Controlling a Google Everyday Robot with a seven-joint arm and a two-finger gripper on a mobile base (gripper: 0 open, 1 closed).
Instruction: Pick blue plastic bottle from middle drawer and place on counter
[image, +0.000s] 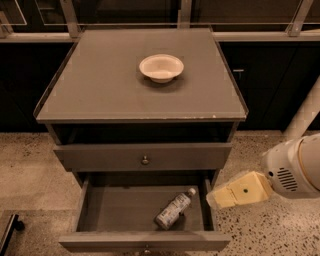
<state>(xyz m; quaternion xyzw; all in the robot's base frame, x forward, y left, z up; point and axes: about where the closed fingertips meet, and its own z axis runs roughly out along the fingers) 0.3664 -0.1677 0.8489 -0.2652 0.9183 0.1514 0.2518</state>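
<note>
The blue plastic bottle (174, 209) lies on its side in the open middle drawer (120, 212), right of centre, with its white cap pointing up and right. The grey counter (100, 85) tops the cabinet. My gripper (220, 197) hangs at the right, over the drawer's right wall, a little right of and above the bottle. It touches nothing. Its pale yellowish fingers point left toward the drawer.
A white bowl (161, 67) stands on the counter toward the back. The upper drawer front (145, 158) with a round knob is shut above the open drawer. Speckled floor surrounds the cabinet. A dark wall with rails runs behind it. A dark object (9, 231) sits bottom left.
</note>
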